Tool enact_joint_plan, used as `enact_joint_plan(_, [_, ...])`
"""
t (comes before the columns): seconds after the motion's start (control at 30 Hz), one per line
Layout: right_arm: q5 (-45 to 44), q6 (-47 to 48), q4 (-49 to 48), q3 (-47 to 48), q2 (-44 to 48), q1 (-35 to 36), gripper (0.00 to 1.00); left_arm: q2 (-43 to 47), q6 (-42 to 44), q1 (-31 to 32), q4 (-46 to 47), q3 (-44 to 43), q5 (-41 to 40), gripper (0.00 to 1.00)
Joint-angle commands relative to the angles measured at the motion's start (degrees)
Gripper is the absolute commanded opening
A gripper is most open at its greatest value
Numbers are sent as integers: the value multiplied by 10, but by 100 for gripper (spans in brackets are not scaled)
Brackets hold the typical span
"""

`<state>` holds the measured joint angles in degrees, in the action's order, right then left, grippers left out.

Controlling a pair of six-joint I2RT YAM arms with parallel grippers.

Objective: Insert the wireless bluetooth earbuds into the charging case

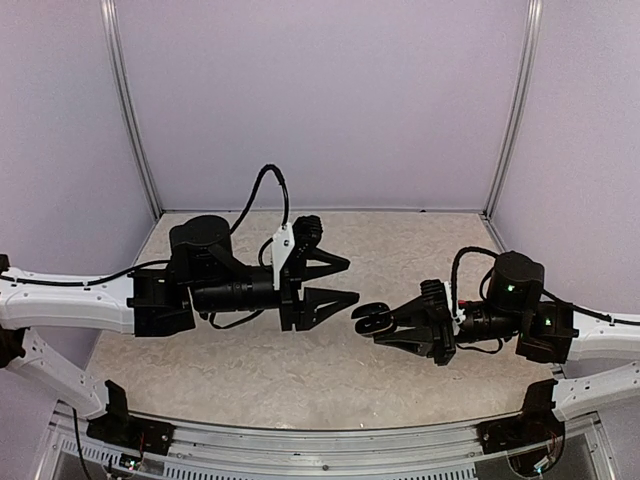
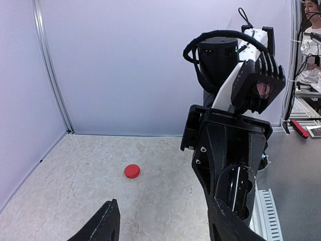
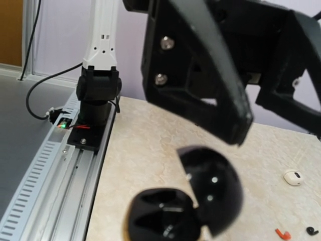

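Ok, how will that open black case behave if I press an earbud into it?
The charging case looks smooth and rounded, so it may twist or slip in the right claw. Its open lid looks hinged and would probably swing if bumped.

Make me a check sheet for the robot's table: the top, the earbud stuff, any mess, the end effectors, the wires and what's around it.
Surface: beige marbled tabletop; no spills seen.
Job's things: black charging case, lid open. Red earbud, black earbud and a white piece, maybe an earbud, lie apart on the table.
Clutter: red round object lying on the table.
End effectors: left end effector open, holding nothing; right end effector shut on the black charging case.
Cables: black cable loops over the left arm; no tangles seen.
Surroundings: lilac walls; metal rail at the near edge.
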<state>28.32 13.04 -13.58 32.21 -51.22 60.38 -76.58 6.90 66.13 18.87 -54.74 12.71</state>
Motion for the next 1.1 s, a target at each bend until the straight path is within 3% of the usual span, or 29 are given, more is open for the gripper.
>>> enact_joint_plan(0.0, [-2,0,-22,-8,9,6,0,20,-5,-6,23,20,7,61])
enact_joint_plan(0.13, [-9,-3,-25,-13,14,6,0,53,-6,-11,65,56,40,64])
enact_joint_plan(0.33, [-5,-2,-25,-10,9,6,0,49,4,-2,50,42,76,66])
enact_joint_plan(1.07, [12,-2,-26,-4,2,6,0,-14,25,14,15,-4,63,36])
